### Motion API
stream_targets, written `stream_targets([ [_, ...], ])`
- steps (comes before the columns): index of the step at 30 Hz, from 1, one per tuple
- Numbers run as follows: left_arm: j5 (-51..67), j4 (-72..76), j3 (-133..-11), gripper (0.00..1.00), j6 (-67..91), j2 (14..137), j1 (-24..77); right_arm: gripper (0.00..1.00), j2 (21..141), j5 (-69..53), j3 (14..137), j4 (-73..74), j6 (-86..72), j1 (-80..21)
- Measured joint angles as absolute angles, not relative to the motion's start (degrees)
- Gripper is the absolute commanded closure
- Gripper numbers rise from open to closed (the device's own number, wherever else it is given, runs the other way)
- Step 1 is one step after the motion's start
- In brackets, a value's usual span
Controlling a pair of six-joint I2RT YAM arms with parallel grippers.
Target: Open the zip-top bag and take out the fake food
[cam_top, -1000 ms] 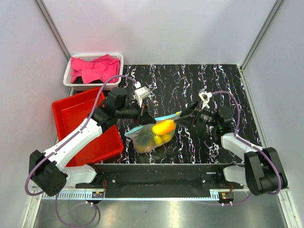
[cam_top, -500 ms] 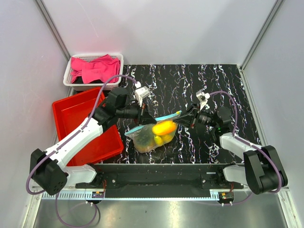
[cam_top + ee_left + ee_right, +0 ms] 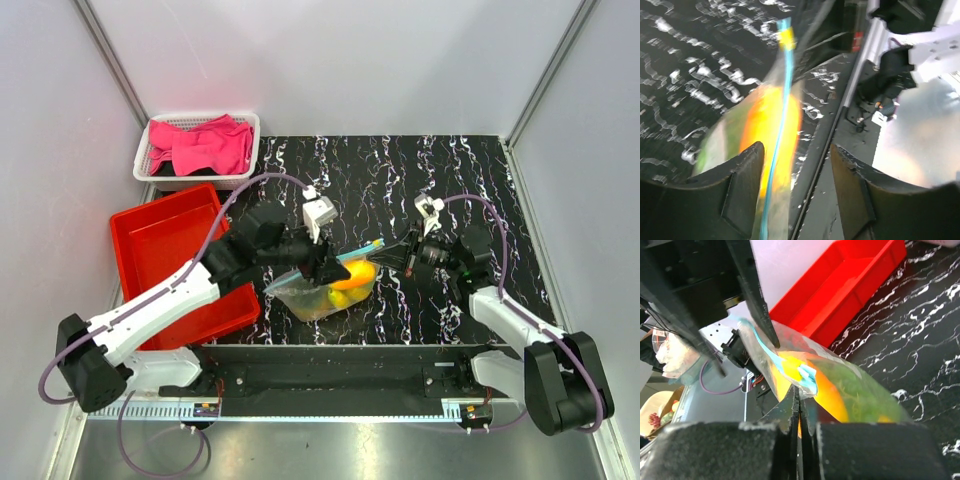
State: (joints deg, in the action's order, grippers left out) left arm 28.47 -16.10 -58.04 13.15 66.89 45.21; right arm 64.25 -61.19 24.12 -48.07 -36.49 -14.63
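- Pink cloth (image 3: 200,143) fills the white basket (image 3: 143,165) at the far left corner.
- Red bin (image 3: 160,240) sits just in front of it, at the left edge of the black marbled table (image 3: 400,180).
- Left gripper (image 3: 796,150) stands open, its fingers on either side of the blue zip strip (image 3: 782,100) without pinching it.
- Zip-top bag (image 3: 325,295) lies near the table's middle between both arms, the zip edge lifted; the fake food (image 3: 355,275), orange-yellow and green, is inside.
- Right gripper (image 3: 388,255) is closed, pinching the bag's right corner by the zip.
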Motion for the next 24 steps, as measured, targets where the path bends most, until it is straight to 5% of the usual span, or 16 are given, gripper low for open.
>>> stream_targets([
  [7, 23.6, -13.1, -60.1, 0.51, 14.1, 71.9, 49.0, 1.0, 62.3, -61.3, 24.2, -42.1, -34.5, -14.6],
  [9, 22.9, -13.0, -61.3, 0.63, 14.4, 74.4, 49.0, 1.0, 62.3, -61.6, 24.2, -41.6, -34.4, -14.6],
  [10, 22.5, -13.0, -61.9, 0.81, 14.7, 75.5, 49.0, 1.0, 62.3, -61.8, 24.2, -41.6, -34.5, -14.6],
  [13, 21.4, -13.3, -62.6, 1.0, 15.2, 77.5, 49.0, 0.92, 62.3, -62.6, 24.2, -41.7, -34.5, -14.6],
  [14, 21.3, -13.2, -62.7, 1.0, 15.4, 77.6, 49.0, 0.8, 62.3, -62.6, 24.2, -41.7, -34.5, -14.6],
  [17, 21.3, -13.4, -62.9, 1.0, 15.3, 77.6, 49.2, 0.7, 62.2, -62.7, 24.2, -41.7, -34.7, -14.6],
  [24, 21.8, -13.4, -63.0, 1.0, 15.2, 77.6, 49.2, 0.67, 61.8, -62.9, 24.2, -42.0, -34.8, -14.6],
])
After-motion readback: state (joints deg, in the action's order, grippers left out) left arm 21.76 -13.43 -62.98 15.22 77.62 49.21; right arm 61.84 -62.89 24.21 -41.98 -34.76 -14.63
